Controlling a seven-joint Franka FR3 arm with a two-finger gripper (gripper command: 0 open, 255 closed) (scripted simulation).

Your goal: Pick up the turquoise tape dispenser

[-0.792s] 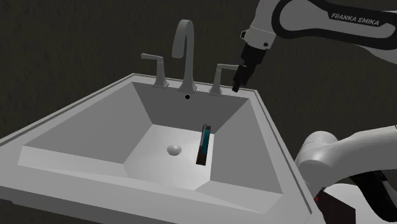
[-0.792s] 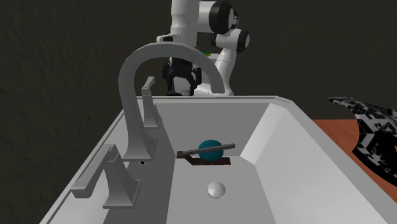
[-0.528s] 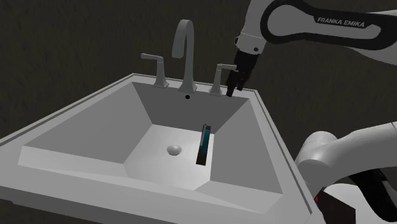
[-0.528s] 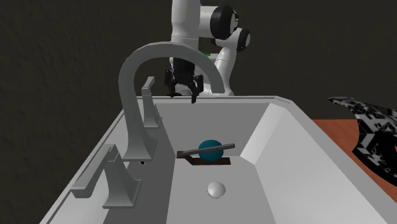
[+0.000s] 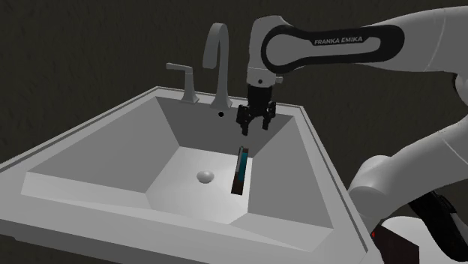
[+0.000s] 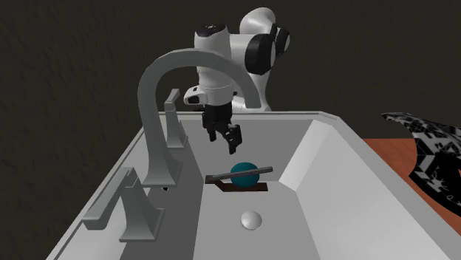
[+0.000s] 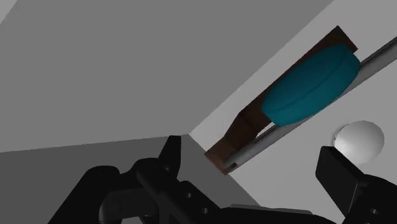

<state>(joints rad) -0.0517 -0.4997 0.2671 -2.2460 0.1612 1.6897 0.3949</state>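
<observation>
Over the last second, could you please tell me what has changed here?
The gripper moved from the back rim of the sink to the shoulder view's left and down toward the turquoise tape dispenser, open and empty. Dispenser, faucet and sink stayed put.

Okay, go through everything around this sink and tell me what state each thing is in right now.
end effector: open, hanging above the tape dispenser, not touching it.
tape dispenser: standing on the floor of the sink by a sloped wall, not held.
faucet: no water running.
drain stopper: sitting in the middle of the sink floor.
</observation>
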